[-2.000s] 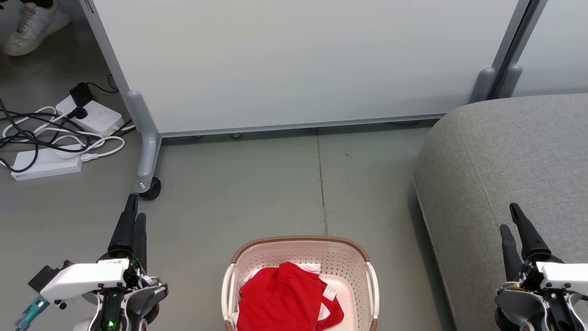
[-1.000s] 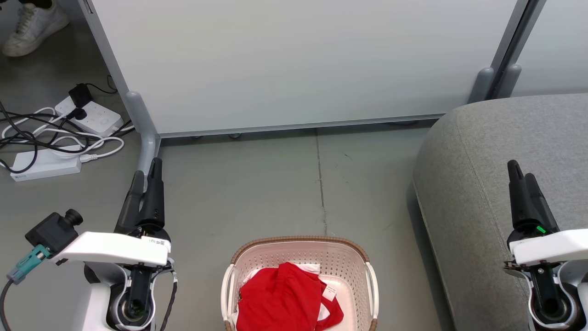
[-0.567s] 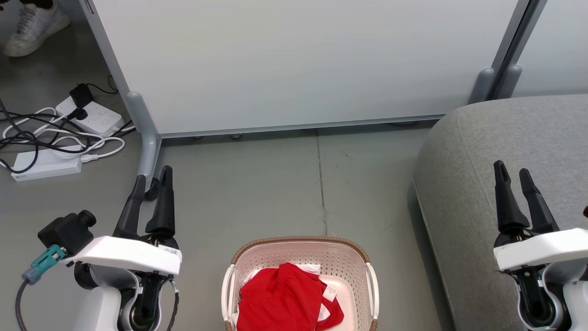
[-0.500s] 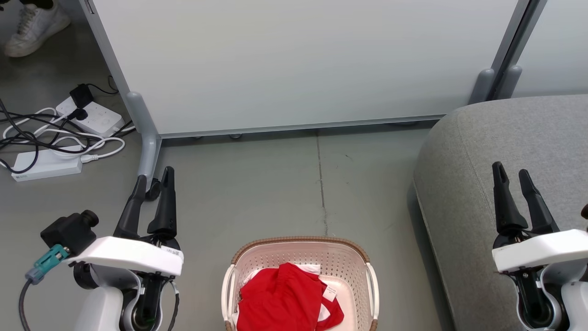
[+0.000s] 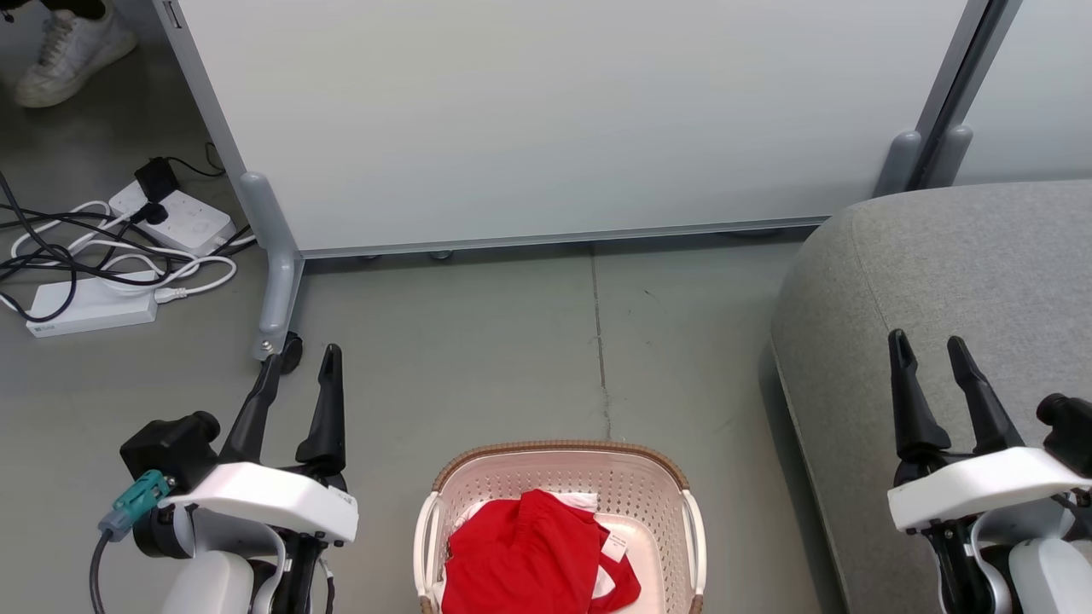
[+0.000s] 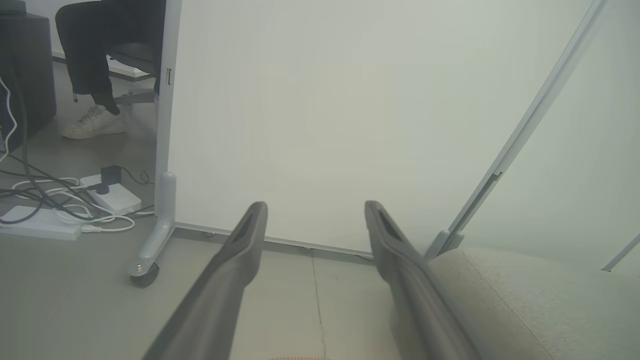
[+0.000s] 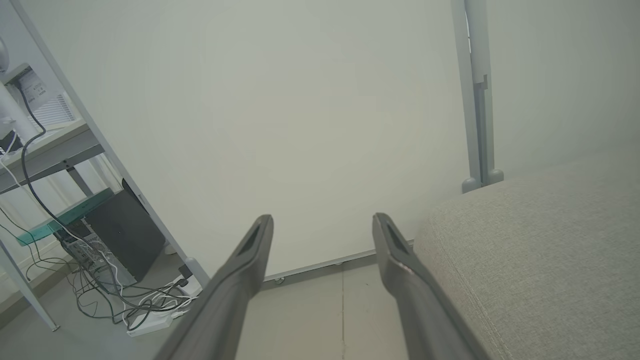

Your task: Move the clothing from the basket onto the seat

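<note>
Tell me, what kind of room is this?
Probably an office or lab: there's a rolling partition, power strips with tangled cables on the floor, and a grey sofa by a laundry basket.

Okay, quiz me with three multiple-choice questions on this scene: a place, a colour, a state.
1. The seat is on the basket's: A left B right C far side
2. The clothing is: A blue B red C green
3. The left gripper and right gripper are: A both open B both shut C holding clothing

Answers:
1 B: the seat lies at the head view's right, the basket at its middle.
2 B: red fabric, white trim.
3 A: each one's jaws stand apart, empty.
</note>
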You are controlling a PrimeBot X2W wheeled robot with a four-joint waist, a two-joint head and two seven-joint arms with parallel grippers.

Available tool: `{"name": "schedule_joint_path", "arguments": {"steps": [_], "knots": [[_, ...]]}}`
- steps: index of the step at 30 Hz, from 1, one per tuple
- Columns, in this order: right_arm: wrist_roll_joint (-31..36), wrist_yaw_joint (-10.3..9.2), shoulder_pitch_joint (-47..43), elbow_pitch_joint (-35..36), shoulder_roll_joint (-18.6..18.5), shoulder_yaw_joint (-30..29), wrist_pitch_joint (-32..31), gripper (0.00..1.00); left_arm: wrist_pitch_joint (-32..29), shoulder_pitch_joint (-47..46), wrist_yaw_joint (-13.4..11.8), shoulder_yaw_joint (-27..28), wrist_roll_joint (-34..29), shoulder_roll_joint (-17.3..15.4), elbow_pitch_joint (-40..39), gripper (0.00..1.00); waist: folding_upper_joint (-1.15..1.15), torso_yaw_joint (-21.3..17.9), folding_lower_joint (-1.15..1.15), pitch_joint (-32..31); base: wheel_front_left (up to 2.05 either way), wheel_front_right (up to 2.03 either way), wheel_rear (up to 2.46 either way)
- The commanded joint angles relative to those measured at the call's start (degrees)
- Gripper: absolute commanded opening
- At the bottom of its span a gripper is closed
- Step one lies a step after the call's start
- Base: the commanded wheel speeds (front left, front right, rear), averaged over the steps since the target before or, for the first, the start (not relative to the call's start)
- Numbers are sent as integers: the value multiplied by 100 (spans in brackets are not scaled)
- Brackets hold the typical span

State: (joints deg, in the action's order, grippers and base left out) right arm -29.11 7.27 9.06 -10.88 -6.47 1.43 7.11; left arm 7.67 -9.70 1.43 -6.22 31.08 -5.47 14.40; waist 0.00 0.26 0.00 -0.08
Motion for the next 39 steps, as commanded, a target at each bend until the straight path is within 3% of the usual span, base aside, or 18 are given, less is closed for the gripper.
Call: {"name": "schedule_joint_path", "arguments": {"steps": [1, 25, 39], "knots": [[193, 27, 37, 0, -35, 14, 76, 100, 57, -39, -42, -8, -175, -55, -15, 100, 0, 3, 0, -4, 0, 0, 0], [1558, 29, -13, -567, 75, 169, 440, 100, 361, 51, -344, -295, -1435, -90, 368, 100, 0, 15, 0, 9, 0, 0, 0], [1695, 31, -16, -730, 118, 168, 581, 100, 370, 84, -432, -326, -1752, -49, 385, 100, 0, 36, 0, -11, 0, 0, 0]]}}
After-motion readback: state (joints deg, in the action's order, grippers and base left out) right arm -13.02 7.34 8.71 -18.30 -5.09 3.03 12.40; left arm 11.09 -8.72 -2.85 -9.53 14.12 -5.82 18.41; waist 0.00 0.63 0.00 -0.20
